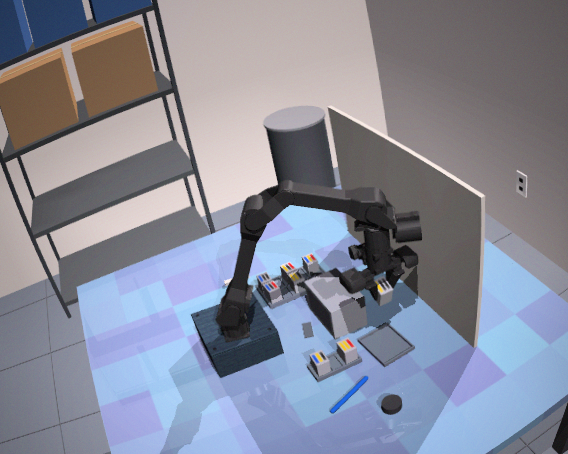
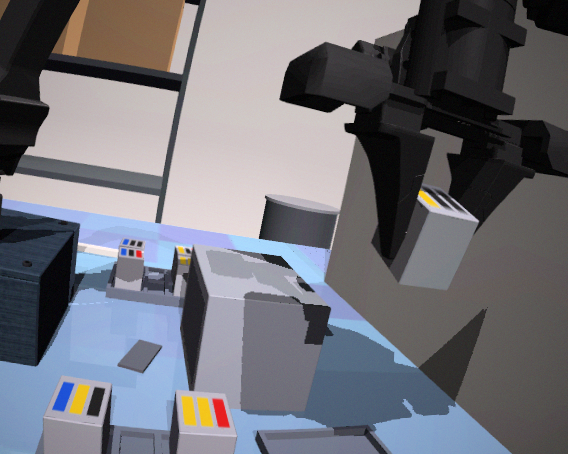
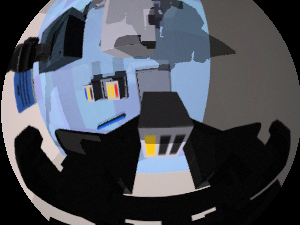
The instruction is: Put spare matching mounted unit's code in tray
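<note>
My gripper [image 1: 383, 286] [image 2: 434, 237] [image 3: 159, 117] is shut on a grey block with one yellow and two black stripes. The held block [image 1: 384, 296] [image 2: 436, 255] [image 3: 165, 111] is tilted in the air, between the big grey box and the upright panel, beyond the tray. The flat grey tray [image 1: 386, 345] [image 2: 327, 445] [image 3: 154, 81] is empty. A blue-yellow-black block [image 1: 320, 366] [image 2: 76, 432] and a yellow-yellow-red block [image 1: 347, 351] [image 2: 206, 436] stand in the near rack. Several striped blocks stand in the far rack [image 2: 147, 296]. I cannot make out the mounted unit or its back code.
The big grey box [image 1: 349, 312] [image 2: 277, 350] [image 3: 120, 26] stands between the racks. The upright panel [image 1: 417, 200] [image 2: 532, 300] [image 3: 250, 94] rises on the right. A small grey plate [image 1: 308, 330] [image 2: 140, 356], a blue rod [image 1: 349, 395] [image 3: 111, 121] and a black disc [image 1: 391, 404] lie on the table.
</note>
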Controlling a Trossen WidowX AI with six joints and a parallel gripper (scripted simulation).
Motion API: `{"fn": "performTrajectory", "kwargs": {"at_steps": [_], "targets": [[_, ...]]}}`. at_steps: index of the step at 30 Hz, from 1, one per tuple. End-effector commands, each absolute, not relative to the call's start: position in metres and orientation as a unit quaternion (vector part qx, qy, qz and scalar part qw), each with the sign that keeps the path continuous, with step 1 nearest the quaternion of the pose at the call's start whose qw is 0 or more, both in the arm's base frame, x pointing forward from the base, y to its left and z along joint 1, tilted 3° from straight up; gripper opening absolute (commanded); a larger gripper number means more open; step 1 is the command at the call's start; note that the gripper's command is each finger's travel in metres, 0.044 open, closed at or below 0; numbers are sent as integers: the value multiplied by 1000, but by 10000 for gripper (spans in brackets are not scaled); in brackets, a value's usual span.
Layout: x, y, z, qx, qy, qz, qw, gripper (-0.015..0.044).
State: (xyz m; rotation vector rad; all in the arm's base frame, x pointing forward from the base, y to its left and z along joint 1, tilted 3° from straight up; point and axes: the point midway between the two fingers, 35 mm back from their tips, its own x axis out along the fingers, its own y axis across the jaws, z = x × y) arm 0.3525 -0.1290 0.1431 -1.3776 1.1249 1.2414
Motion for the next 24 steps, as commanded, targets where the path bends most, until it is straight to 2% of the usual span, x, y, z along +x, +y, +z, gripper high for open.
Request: {"fn": "performTrajectory", "kwargs": {"at_steps": [1,24], "targets": [[353,-133,145,-566,452,508,466,0],[359,-135,122,-566,452,508,466,0]]}}
